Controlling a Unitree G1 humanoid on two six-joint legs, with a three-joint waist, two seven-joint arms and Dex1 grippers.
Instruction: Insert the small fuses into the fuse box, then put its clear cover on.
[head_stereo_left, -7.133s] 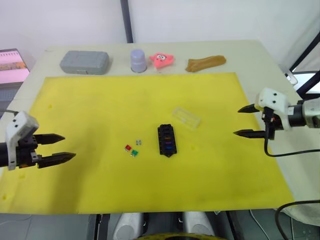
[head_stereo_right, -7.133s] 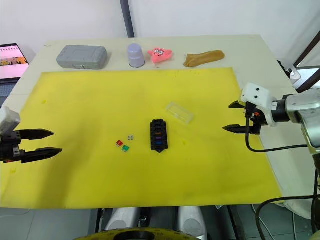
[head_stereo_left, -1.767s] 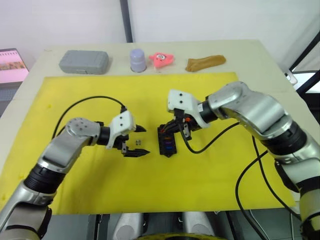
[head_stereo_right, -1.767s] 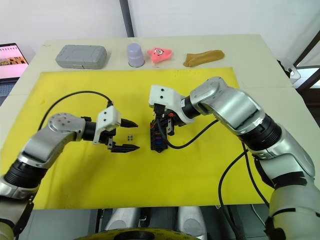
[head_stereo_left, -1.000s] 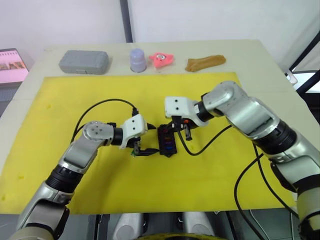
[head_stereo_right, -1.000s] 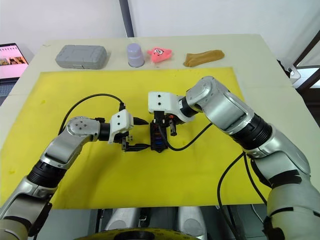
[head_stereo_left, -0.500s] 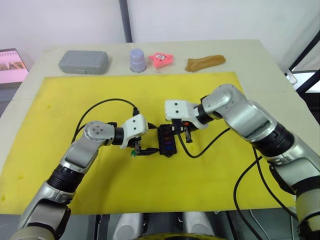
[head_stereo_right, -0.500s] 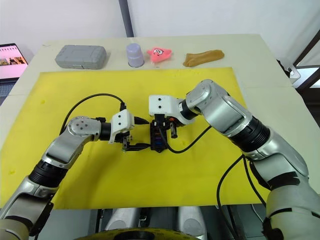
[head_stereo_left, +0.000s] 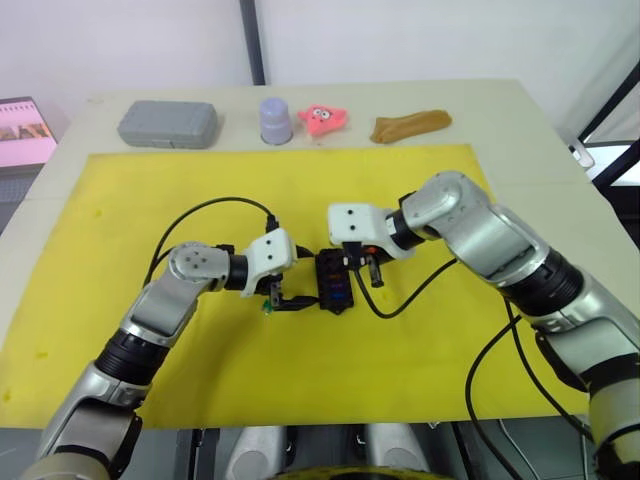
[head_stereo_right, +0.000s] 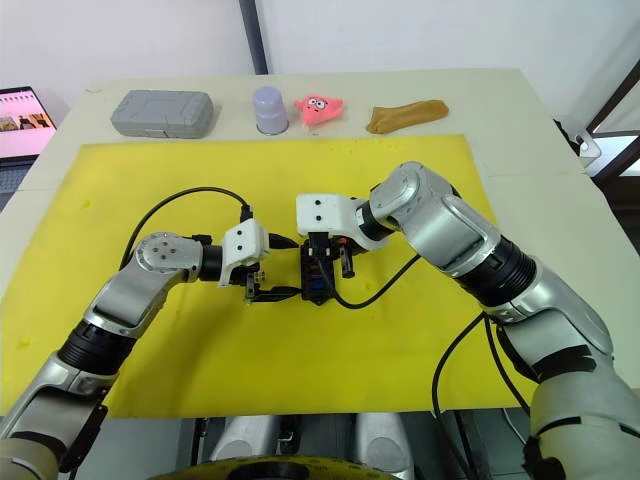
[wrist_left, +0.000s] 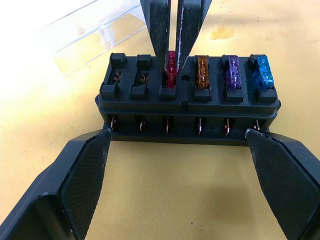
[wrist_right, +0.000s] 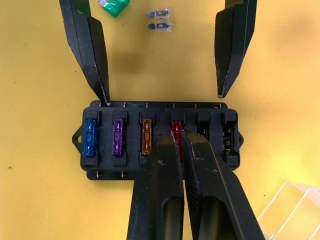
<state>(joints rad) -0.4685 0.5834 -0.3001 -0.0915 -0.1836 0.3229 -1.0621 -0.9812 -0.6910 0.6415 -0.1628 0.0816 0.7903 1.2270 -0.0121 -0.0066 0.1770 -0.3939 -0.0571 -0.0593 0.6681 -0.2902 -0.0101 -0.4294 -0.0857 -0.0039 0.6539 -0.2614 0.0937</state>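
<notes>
The black fuse box (head_stereo_left: 332, 282) lies mid-mat with blue, purple and orange fuses (wrist_right: 118, 136) seated in one row. My right gripper (wrist_right: 177, 137) is shut on a red fuse (wrist_left: 171, 70), which stands taller than the others in the neighbouring slot. My left gripper (wrist_right: 162, 97) is open, its fingertips (wrist_right: 102, 92) at the two ends of the box's long side, holding nothing. A green fuse (wrist_right: 114, 6) and a grey fuse (wrist_right: 160, 22) lie on the mat behind the left gripper. The clear cover (wrist_left: 90, 35) lies just beyond the box on the right arm's side.
The yellow mat (head_stereo_left: 420, 370) covers most of the table. Along the far edge stand a grey case (head_stereo_left: 168, 122), a lavender cup (head_stereo_left: 276, 119), a pink star toy (head_stereo_left: 324, 118) and a brown lump (head_stereo_left: 411, 125). Black cables loop from both wrists.
Since the earliest frames both arms have come in from the mat's sides to the fuse box, and the red fuse has left the mat. Over the last second almost nothing has moved.
</notes>
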